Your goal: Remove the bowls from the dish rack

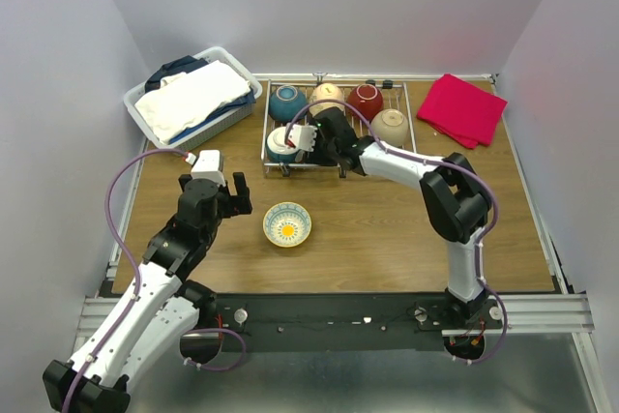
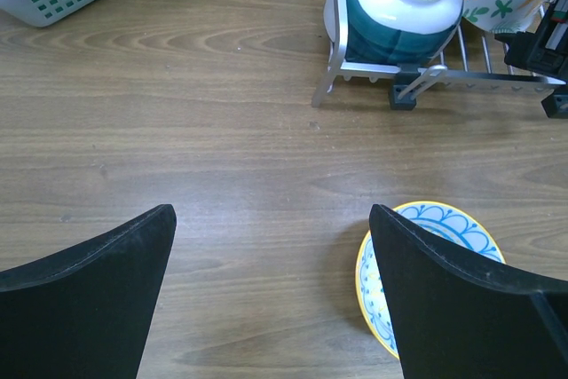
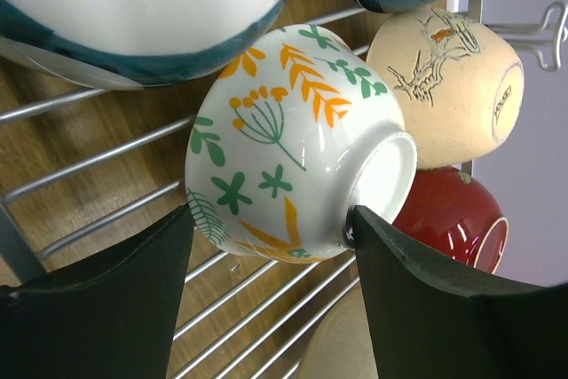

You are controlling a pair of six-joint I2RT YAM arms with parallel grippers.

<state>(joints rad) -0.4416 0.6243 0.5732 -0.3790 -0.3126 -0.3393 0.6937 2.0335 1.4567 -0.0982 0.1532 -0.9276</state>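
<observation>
Bracketing the floral bowl (image 3: 284, 130), the right gripper (image 3: 271, 215) was seen with its jaws spread to either side: one finger at the curved wall, the other at the foot ring. Whether a firm hold had been taken could not be told. The bowl was lying tipped on its side on the wires of the dish rack (image 2: 336, 42), tucked under a teal-and-white bowl (image 3: 133, 6), with a cream bowl (image 3: 453, 86) and a red bowl (image 3: 444, 210) just beside it. Slippage was judged the chief risk, since glazed, rounded surfaces were offered to uneven contact points; the bowl could be twisted out on lifting. Neighbours could also be dragged or knocked, being so close. The left gripper (image 2: 271, 210) was held wide open above the table (image 2: 222, 130), near a yellow-rimmed bowl (image 2: 444, 228) set there.
</observation>
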